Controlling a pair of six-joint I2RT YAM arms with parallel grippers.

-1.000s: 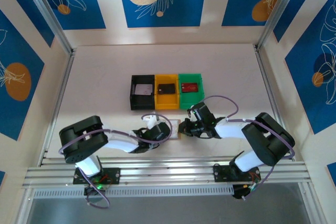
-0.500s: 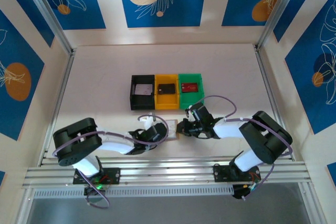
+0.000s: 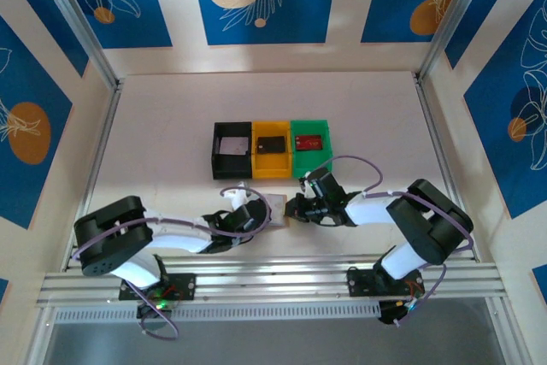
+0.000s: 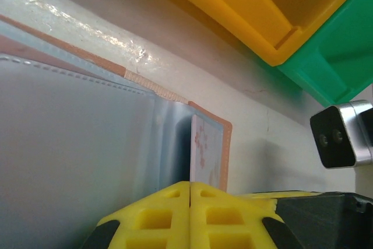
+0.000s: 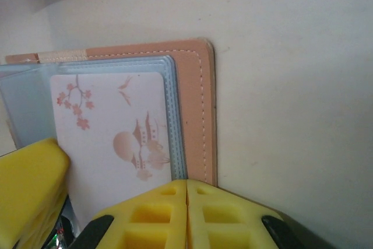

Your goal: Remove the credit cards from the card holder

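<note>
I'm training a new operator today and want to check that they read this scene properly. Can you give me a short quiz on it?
1. True or false: the green bin holds a red card.
2. Which bin holds the dark card? A the black bin, B the yellow bin, C the green bin.
3. Fill in: the pale card with the pink blossom print sits in a pocket of the ____.

Key: 1 true; 2 B; 3 card holder.
</note>
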